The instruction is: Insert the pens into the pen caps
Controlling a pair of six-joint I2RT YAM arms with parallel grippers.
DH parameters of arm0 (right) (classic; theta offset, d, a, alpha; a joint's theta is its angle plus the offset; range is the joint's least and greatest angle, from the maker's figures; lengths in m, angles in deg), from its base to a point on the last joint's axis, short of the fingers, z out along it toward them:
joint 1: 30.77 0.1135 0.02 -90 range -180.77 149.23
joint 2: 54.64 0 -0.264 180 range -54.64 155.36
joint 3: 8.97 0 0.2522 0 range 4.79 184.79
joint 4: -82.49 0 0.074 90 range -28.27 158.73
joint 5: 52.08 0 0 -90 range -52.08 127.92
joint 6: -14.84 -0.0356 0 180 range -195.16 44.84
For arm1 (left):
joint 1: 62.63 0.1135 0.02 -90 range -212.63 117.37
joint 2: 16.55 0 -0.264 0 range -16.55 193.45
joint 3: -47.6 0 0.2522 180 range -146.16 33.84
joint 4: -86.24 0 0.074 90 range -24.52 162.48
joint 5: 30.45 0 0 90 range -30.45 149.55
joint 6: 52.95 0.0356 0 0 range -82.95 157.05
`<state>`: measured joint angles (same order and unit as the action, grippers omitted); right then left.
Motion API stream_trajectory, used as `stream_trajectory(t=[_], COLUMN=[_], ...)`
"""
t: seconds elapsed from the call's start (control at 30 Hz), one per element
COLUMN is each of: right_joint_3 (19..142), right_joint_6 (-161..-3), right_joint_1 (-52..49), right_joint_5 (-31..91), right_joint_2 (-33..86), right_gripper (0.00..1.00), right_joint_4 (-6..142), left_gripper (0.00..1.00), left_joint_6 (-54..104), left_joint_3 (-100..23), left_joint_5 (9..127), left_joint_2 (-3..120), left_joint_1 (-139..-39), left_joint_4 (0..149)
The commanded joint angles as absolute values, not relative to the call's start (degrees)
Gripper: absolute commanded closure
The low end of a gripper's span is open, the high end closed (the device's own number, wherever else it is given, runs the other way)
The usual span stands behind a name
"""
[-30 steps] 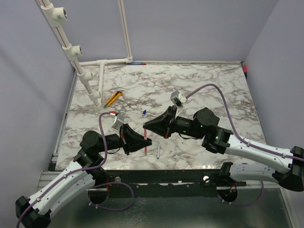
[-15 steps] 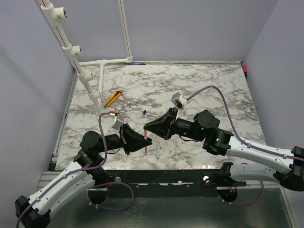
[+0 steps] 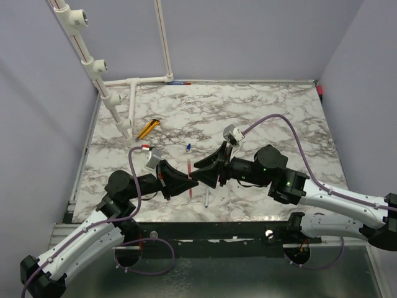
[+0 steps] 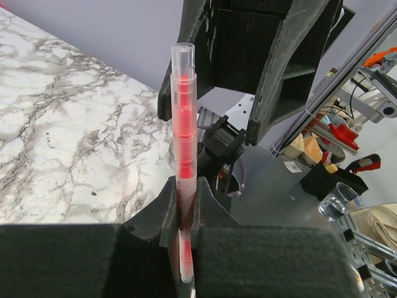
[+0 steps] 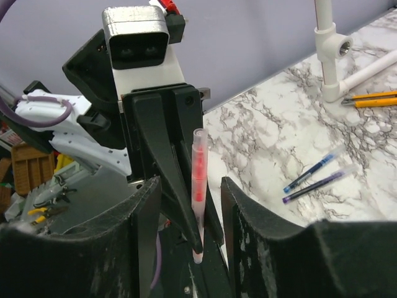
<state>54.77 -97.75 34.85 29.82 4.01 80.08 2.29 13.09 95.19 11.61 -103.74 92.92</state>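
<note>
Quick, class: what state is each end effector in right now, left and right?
Left end effector: closed, holding the red translucent plastic stick pen.
Right end effector: open, its fingers on either side of that pen, not gripping it.

Red pen (image 4: 184, 118) lower stretch hidden between the left gripper (image 4: 185, 208) fingers, small blue piece (image 3: 187, 148) on the tabletop (image 3: 279, 118) too small to tell pen from cap.
</note>
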Motion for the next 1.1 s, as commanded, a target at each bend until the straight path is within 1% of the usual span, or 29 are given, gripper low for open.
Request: stream_trajectory(t=[0.0, 0.2, 0.37, 0.67, 0.73, 0.83, 1.07], right_joint_3=[58.24, 65.19, 70.28, 75.73, 76.05, 75.90, 75.45], right_joint_6=[-95.44, -94.99, -95.55, -96.25, -96.42, -96.49, -96.44], right_joint_1=[35.23, 35.23, 35.23, 35.23, 35.23, 35.27, 35.23], right_joint_5=[32.78, 36.49, 36.89, 36.42, 36.33, 35.67, 34.83], right_joint_2=[2.14, 4.45, 7.50, 13.08, 13.75, 14.14, 14.94], right_gripper=[0.51, 0.46, 0.47, 0.55, 0.57, 0.63, 0.68], right_joint_4=[74.47, 67.36, 63.99, 59.35, 58.86, 58.90, 58.33], left_gripper=[1.00, 1.00, 1.00, 1.00, 1.00, 1.00, 1.00], left_joint_6=[3.59, 4.04, 4.09, 4.39, 4.45, 4.58, 4.80], left_joint_3=[12.40, 12.23, 12.15, 12.05, 12.05, 11.97, 11.88], left_joint_5=[93.63, 93.74, 93.83, 94.07, 94.10, 94.17, 94.10], left_joint_2=[10.63, 10.60, 10.73, 10.75, 10.73, 10.71, 10.87], left_joint_1=[-103.77, -103.76, -103.75, -103.71, -103.74, -103.76, -103.76], left_joint_4=[92.38, 91.40, 91.00, 90.59, 90.56, 90.42, 90.24])
